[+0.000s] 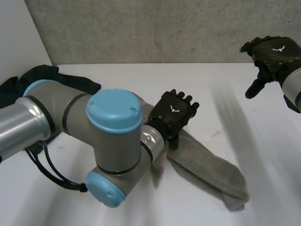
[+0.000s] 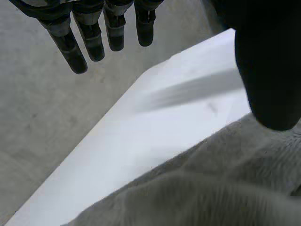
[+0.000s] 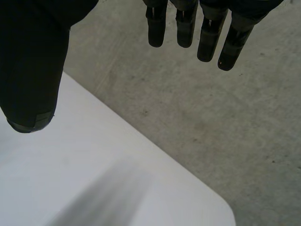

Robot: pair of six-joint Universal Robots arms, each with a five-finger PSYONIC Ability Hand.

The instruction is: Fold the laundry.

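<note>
Each black hand carries a small white emblem on its back, too small to read any lettering. The left hand (image 1: 176, 112) hovers over one end of the grey cloth (image 1: 211, 174), which lies rumpled near the table's (image 1: 263, 155) middle. Its fingers (image 2: 75, 52) are straight and spread away from the thumb (image 2: 265, 70), gripping nothing. The right hand (image 1: 272, 52) is raised near the far edge, well apart, with bare table between the two. From its wrist, the fingers (image 3: 207, 37) hang loose above a table corner and concrete floor (image 3: 211, 122). A black garment (image 1: 51, 77) lies behind the left arm (image 1: 113, 136).
</note>
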